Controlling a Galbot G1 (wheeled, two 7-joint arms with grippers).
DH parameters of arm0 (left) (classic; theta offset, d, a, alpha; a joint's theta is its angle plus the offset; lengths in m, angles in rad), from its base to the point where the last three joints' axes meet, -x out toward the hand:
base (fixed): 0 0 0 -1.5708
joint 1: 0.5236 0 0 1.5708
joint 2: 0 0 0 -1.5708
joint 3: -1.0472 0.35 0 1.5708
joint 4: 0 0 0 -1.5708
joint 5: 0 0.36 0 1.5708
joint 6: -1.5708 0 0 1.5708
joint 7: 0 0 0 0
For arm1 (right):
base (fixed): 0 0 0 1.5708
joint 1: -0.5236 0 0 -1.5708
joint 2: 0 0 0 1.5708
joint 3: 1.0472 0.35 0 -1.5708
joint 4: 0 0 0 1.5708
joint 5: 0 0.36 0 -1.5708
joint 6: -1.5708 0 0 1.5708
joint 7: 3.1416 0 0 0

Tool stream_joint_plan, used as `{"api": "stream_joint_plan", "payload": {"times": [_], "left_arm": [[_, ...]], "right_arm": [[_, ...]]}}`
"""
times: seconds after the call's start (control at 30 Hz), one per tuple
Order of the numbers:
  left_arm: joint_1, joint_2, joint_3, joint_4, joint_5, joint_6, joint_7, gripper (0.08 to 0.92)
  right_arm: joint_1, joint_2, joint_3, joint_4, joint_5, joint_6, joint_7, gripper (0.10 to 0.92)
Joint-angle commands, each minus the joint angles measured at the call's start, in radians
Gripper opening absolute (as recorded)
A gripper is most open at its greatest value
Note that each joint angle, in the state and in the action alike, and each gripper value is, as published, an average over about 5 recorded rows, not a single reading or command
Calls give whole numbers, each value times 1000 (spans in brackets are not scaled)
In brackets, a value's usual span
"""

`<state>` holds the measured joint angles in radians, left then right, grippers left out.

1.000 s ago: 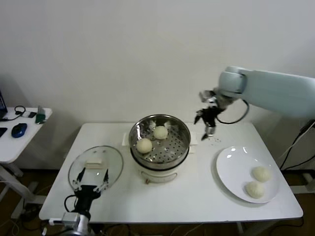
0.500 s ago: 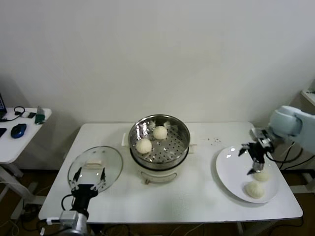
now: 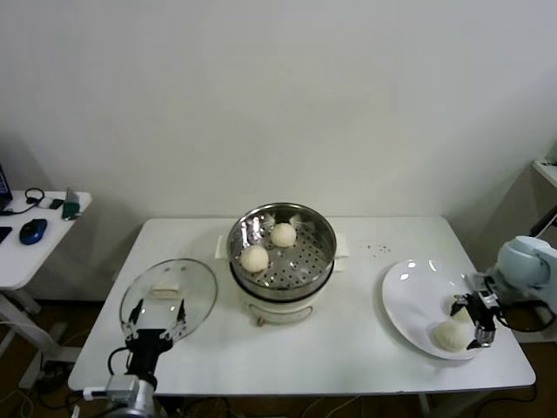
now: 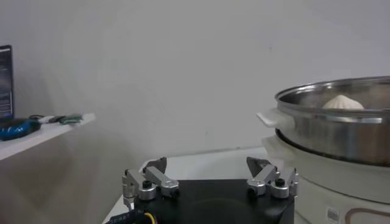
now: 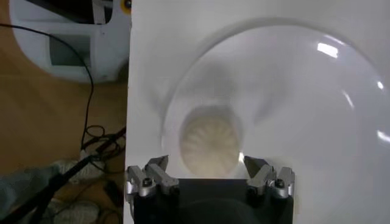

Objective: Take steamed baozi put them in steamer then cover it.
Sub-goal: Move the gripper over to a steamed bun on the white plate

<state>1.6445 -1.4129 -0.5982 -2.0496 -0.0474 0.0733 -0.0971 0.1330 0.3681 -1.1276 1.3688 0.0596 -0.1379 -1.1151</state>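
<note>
White bench (image 3: 348, 348). Left gripper (image 3: 157, 329) parked at the near edge by the glass lid (image 3: 170, 296), jaws wide, empty. Right gripper (image 3: 477, 315) has swung from beside the steamer (image 3: 282, 248) down onto the plate (image 3: 409, 296), jaws wide astride a baozi (image 5: 210, 140); third pick looks imminent. Two baozi (image 3: 255, 258) sit in the steamer, farther back.

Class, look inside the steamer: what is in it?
Two steamed baozi sit on the perforated floor of the steamer. The near wall hides part of that floor.
</note>
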Motion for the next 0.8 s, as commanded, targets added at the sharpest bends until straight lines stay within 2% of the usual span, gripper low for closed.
{"api": "stream_joint_plan", "payload": {"times": [0.03,0.8], "left_arm": [[-3,-1,-1,4,3,6,-3,823],[-11,-1,-1,15,10,6,-2,823]], "right_arm": [[-129,-2,97,-34,-69,6,-1,823],[-101,96,74,-97,-51,10,1,817]]}}
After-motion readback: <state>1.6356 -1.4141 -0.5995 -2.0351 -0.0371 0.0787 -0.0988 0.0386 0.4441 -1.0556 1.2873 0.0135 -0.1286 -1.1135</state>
